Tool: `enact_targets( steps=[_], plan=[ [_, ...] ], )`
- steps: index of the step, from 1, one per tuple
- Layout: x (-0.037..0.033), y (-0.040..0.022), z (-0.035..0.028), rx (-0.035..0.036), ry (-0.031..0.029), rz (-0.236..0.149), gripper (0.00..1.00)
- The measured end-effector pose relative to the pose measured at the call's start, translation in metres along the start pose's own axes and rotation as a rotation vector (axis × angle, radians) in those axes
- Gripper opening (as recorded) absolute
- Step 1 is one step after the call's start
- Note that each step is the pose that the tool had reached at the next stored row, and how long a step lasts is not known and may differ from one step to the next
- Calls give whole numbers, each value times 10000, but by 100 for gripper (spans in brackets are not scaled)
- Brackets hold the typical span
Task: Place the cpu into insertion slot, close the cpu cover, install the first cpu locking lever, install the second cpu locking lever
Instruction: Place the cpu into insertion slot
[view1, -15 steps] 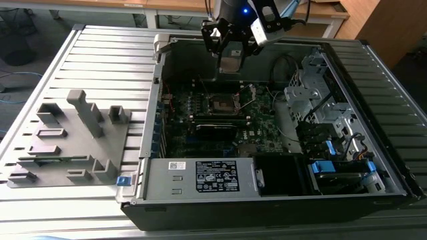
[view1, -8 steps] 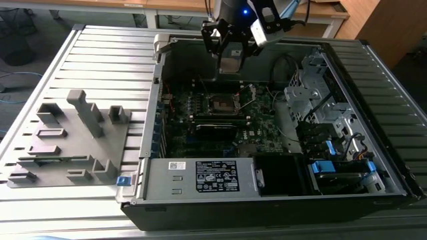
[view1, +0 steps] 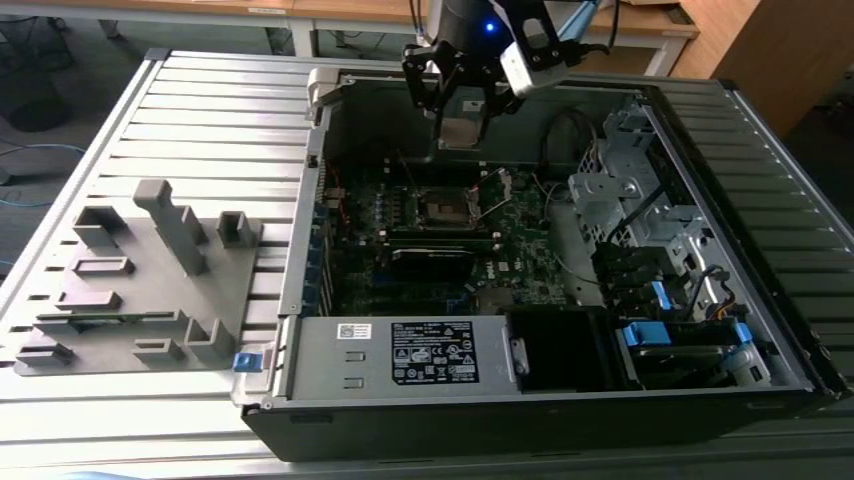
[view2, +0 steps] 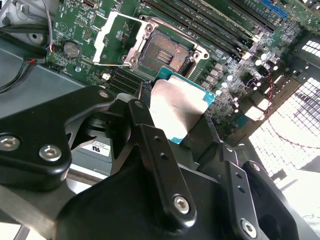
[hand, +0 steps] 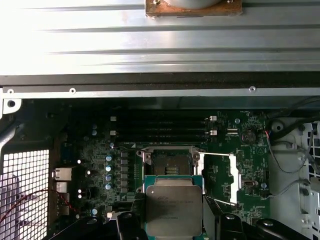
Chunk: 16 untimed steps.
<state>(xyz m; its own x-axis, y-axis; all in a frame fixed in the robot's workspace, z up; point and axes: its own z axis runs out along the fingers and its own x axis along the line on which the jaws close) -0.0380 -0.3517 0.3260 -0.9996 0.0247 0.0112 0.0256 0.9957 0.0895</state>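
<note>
Fingers of the gripper are about half open around the cpu, pinching it by two opposite edges. In the exterior view we see it hanging above the open computer case, clear of the motherboard below.

In both wrist views the cpu shows its dull silver metal top framed by a green-blue border, and the black fingers flank it on either side. We find the insertion slot bare, with its square field of contacts exposed. The chip is held apart from it and does not touch it. In the second wrist view the cpu sits just beside the insertion slot, between it and the gripper body.

The cpu cover is swung open and lies back beside the insertion slot as a bright silvery frame, so the opening is uncovered. We see the same frame in the second wrist view, folded away from the socket. A coin battery is near it on the board.

Long memory modules run in parallel rows on the far side of the slot from the chip.

In the exterior view the case lies on a slatted metal table. A grey fixture with upright blocks lies towards the exterior view's left, and a labelled power supply fills the near end of the case.
</note>
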Motion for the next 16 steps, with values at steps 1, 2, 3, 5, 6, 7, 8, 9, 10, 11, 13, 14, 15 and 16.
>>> enact_targets(
  steps=[1,2,3,5,6,7,8,9,10,11,13,14,15,16],
  plan=[
    [0,0,0,0,0,0,54],
    [0,0,2,-1,-1,0,54],
    [0,0,5,-3,-1,0,54],
    [0,-1,12,-2,-1,0,54],
    [0,-1,15,-1,0,0,54],
    [0,-1,15,0,0,0,54],
    [0,-2,15,1,0,0,54],
    [0,-2,16,1,0,1,54],
    [0,-2,18,-1,0,0,54],
    [0,-2,19,0,0,0,54],
    [0,-2,19,0,0,0,54],
    [0,-2,23,-3,-1,0,54],
    [0,-2,28,-4,-2,0,54],
    [0,-3,32,-3,-1,0,54]
  ],
)
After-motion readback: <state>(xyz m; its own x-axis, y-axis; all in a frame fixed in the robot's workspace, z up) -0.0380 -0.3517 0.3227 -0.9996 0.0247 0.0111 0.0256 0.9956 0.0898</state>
